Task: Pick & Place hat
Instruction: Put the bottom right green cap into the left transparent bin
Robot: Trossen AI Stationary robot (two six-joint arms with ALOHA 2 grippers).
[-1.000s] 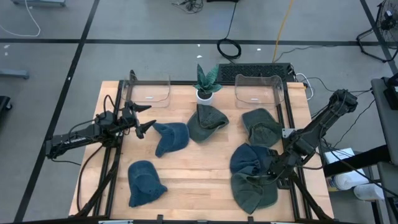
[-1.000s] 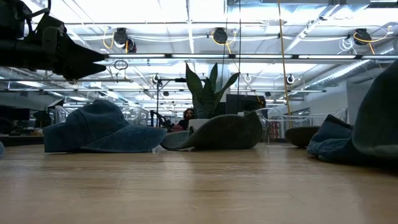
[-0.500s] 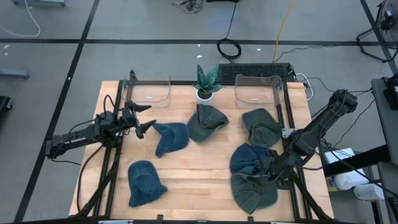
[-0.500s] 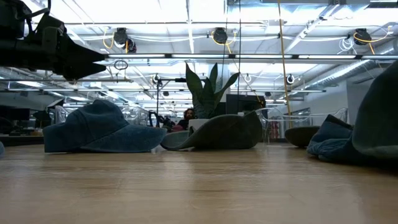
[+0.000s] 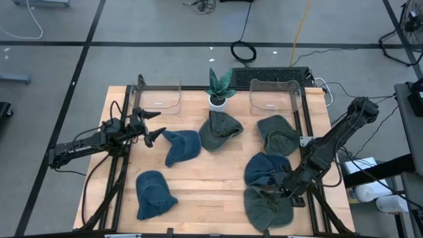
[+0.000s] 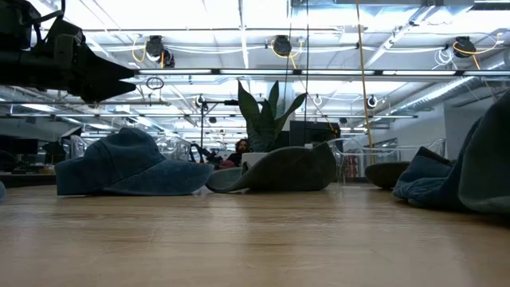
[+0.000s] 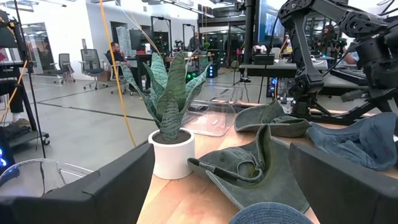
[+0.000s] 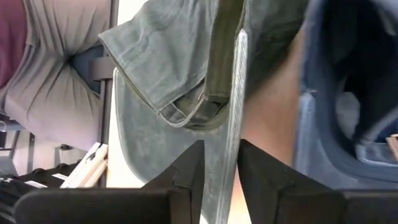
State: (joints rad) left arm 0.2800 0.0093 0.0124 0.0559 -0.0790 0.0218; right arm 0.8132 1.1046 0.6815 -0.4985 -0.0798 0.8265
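Several caps lie crown-up or slumped on the wooden table. My right gripper (image 5: 274, 192) (image 8: 221, 163) is low at the near right and shut on a green hat (image 5: 267, 207) (image 6: 494, 163), which lies just near of a blue hat (image 5: 266, 168). My left gripper (image 5: 155, 136) (image 7: 221, 152) (image 6: 119, 76) hovers open above the table's left side, pointing at a blue cap (image 5: 181, 146) (image 6: 127, 163). A second green hat (image 5: 219, 129) (image 7: 255, 165) lies beyond that cap. My right gripper pinches the green hat by the edge of its brim (image 8: 217, 152), which runs up between the two fingers (image 8: 186, 171). It comes in slanting down from the table's right side. The hat rests on the table, its crown slumped beside the fingers.
A third green hat (image 5: 277, 134) lies at far right and another blue cap (image 5: 154, 193) at near left. A potted plant (image 5: 219, 88) (image 7: 168, 118) stands at the far edge between two clear bins (image 5: 157, 98) (image 5: 274, 94). Bare wood shows in the near centre.
My right gripper has moved toward the table's near edge and a little left, staying shut. The green hat has slid along the table with it, toward the near edge and away from the blue hat.
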